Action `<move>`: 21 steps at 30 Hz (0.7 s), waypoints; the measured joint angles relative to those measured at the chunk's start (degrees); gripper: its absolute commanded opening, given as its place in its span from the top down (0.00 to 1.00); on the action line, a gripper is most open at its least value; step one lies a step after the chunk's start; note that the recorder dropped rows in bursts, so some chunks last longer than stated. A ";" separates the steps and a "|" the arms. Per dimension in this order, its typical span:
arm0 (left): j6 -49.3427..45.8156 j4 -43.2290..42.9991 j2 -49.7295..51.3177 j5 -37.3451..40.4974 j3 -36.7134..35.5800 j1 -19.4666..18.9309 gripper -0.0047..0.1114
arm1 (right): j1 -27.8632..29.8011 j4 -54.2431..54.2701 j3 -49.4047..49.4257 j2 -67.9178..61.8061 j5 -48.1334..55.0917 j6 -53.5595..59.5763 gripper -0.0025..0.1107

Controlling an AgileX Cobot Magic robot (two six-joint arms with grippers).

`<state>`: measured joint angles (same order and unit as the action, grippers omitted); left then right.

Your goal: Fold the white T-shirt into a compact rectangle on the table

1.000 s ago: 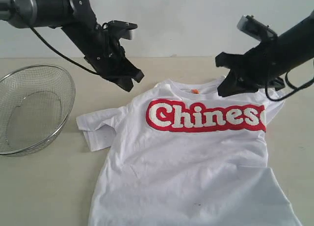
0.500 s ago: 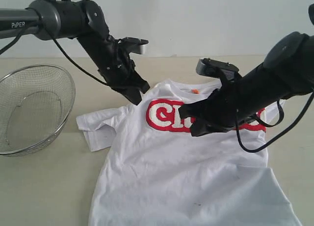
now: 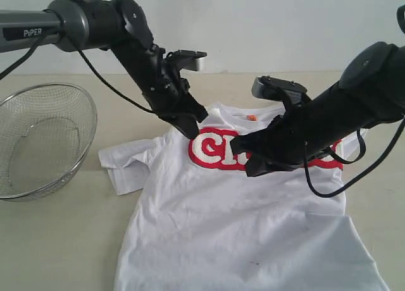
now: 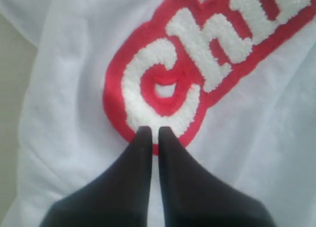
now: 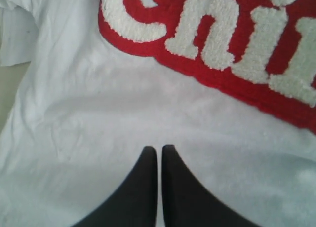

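1. At the far left, a round wire-mesh basket is seen on the table. It sits apart from the shirt and is not involved.
2. The white T-shirt is laid front-up across the middle and right of the table. Its orange neck tag is turned toward the back wall, and one short sleeve is spread toward the basket. The hem is cut off by the picture's lower edge.
3. The left gripper is held at the "C" of the red-and-white lettering. Its jaws are pressed together with nothing between them. The tips do not touch the cloth.
4. The right gripper is held over the chest just below the lettering, its jaws likewise closed and empty.
5. No fold is seen, so the step in hand is judged to be positioning before the first fold.
6. For the next move, the jaws would need to be opened and brought to a sleeve or shoulder edge, so that cloth can be pinched.
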<state>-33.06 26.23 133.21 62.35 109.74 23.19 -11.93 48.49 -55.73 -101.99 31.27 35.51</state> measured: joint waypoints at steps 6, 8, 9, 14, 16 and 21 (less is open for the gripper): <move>7.39 -8.33 0.00 -0.34 0.00 -1.06 0.86 | 0.00 0.00 0.00 0.00 2.05 1.54 0.98; 7.89 -8.86 0.00 -0.82 0.00 -3.01 0.64 | 0.00 0.00 0.00 0.00 2.14 1.96 0.98; 7.79 -8.64 0.00 -1.30 0.00 -3.66 0.53 | 0.00 0.00 0.00 0.00 2.41 1.95 0.98; 6.99 -7.89 0.00 -6.10 0.00 -3.83 0.45 | 0.00 0.00 0.00 0.00 3.45 2.37 0.98; 6.17 -7.89 0.00 -6.60 0.00 -3.83 0.45 | 0.00 0.00 0.00 0.00 4.44 2.37 0.98; 4.73 -6.89 0.89 -6.91 0.03 -3.83 0.45 | 0.00 0.00 0.00 0.00 5.14 2.59 0.98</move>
<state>-28.32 19.34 134.09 55.44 109.78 19.36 -11.93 48.49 -55.73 -101.99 36.41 38.10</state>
